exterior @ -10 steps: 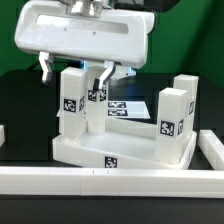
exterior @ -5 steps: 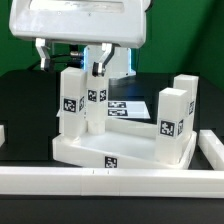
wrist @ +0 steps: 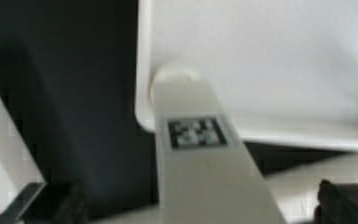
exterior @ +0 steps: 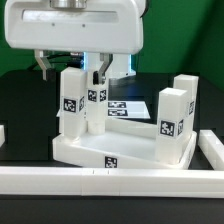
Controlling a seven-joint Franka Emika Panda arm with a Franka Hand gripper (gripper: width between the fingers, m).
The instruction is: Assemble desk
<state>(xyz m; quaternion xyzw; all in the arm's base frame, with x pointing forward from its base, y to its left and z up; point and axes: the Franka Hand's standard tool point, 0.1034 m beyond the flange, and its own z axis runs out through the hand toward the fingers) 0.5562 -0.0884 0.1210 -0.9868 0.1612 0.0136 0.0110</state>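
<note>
As high as in the earlier frame, the gripper (exterior: pixel 72 68) hung at upper left with jaws spread wide, gripping nothing; the desk (exterior: pixel 125 140) sat at centre frame on the dark surface (exterior: pixel 25 100), three legs upright; the nearest leg (exterior: pixel 72 100) stood just below the jaws.

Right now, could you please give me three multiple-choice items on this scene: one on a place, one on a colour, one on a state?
1. Where does the robot's two-finger pincer hang?
A. Above the short square white plastic leg at the exterior view's left
B. Above the leg at the exterior view's right
C. Down on the long white rail

2. What colour is the table top?
A. Red
B. Black
C. Blue

3. In what state is the pincer?
A. Shut on a leg
B. Shut on nothing
C. Open, holding nothing

Answers:
1 A: its fingers straddle the space over that upright leg.
2 B: the bare surface around the parts is black.
3 C: the fingers stand wide apart, clamping nothing.
</note>
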